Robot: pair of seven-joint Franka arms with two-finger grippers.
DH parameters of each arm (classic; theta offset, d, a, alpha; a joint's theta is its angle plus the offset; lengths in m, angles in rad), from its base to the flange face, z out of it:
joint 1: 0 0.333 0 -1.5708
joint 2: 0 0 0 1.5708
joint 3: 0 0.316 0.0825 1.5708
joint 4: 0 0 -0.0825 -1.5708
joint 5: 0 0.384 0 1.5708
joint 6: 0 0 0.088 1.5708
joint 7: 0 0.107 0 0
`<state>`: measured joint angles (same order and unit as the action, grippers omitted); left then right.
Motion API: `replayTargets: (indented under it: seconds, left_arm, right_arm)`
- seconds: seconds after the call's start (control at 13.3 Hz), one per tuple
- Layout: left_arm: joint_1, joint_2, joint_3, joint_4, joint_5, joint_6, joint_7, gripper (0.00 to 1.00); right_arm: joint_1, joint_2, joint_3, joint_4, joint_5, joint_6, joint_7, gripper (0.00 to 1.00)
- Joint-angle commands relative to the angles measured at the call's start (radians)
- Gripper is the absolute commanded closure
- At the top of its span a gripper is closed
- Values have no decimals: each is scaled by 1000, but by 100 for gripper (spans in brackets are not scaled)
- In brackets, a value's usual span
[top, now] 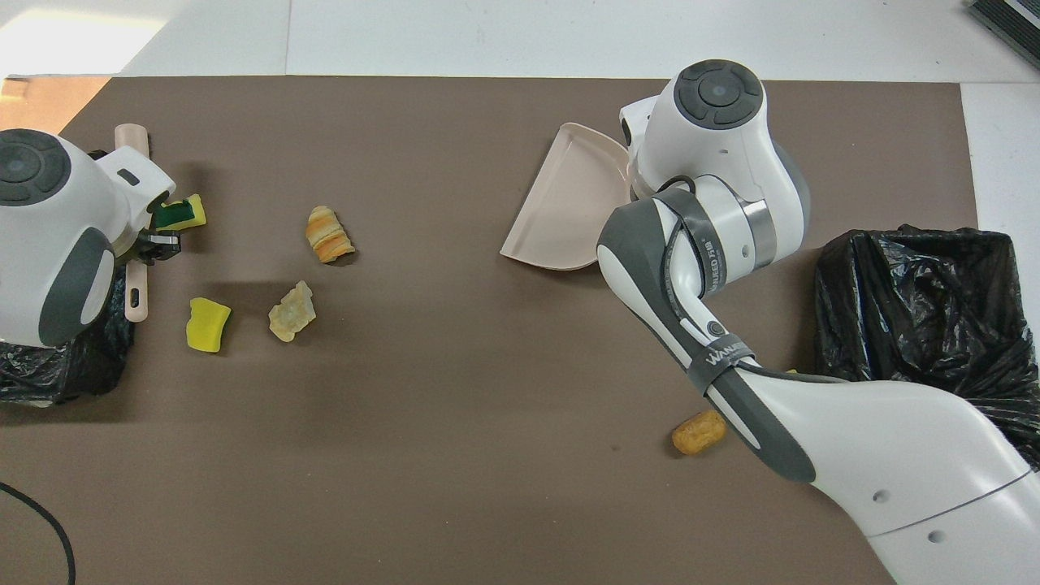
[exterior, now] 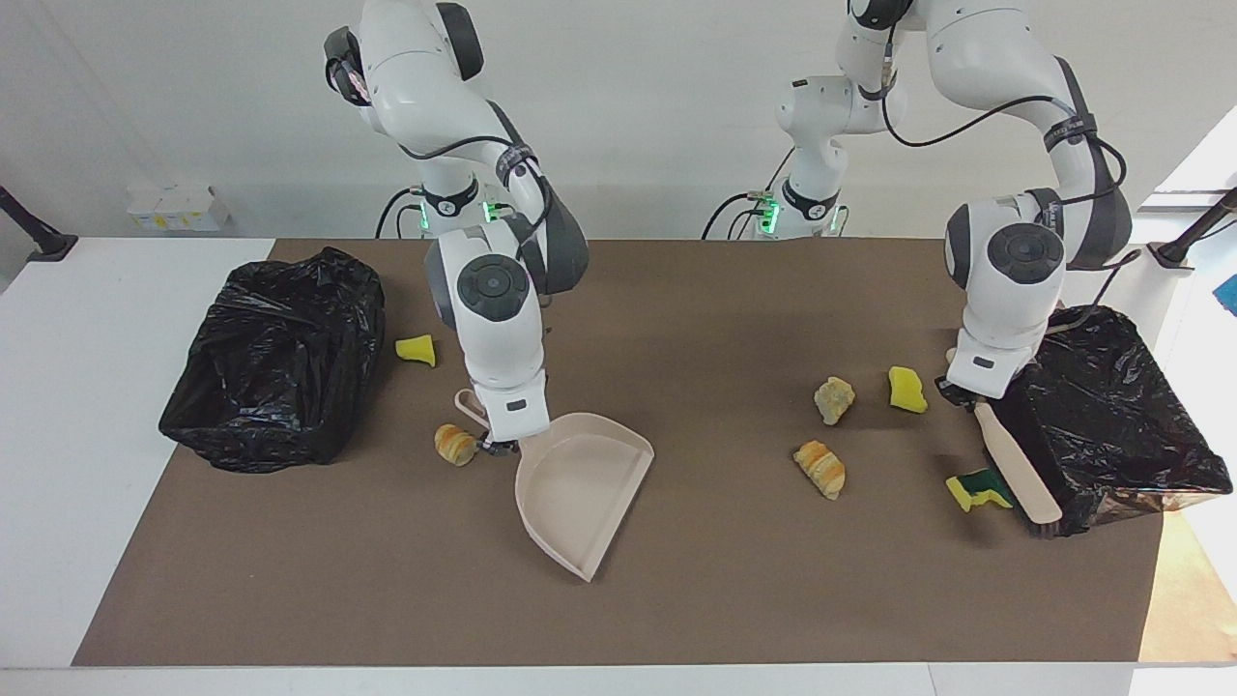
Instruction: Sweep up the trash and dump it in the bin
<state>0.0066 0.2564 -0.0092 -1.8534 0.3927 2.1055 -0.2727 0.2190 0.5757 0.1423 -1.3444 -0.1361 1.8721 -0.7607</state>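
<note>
Trash (exterior: 819, 468) lies between two arms — right pincer (exterior: 500, 445) clenched on dustpan (exterior: 580, 488) to catch, left pincer (exterior: 966, 396) clenched on brush (exterior: 1015, 469) to sweep.

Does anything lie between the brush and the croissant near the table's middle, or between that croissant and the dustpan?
The green sponge lies beside the brush, toward the croissant. From croissant to dustpan, only bare mat shows.

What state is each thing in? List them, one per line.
Dustpan: empty, gripped by right end effector.
Brush: gripped by left end effector.
Bin by dustpan: open.
Bin by brush: open.
Green-and-yellow sponge: loose on mat, beside brush.
Croissant piece: unswept, beside dustpan handle.
</note>
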Motion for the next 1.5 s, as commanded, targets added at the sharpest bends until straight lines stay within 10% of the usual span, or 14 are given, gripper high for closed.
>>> replayTargets:
  seconds: [0.0, 0.38, 0.83, 1.43]
  left_arm:
    - [33, 26, -14, -10, 12, 60, 3, 100]
    - [-51, -54, -25, -167, -84, 50, 17, 100]
    - [-281, -94, -23, -113, -285, -149, -45, 100]
    - [-244, -212, -9, -118, -301, -255, -198, 100]
  right_arm:
    - [-14, -11, 10, -19, -4, 24, -121, 100]
    - [6, -17, 10, -45, 7, 19, -157, 100]
    - [13, -25, 11, -82, 10, 54, -181, 100]
    - [3, 3, 11, -84, 10, 104, -473, 100]
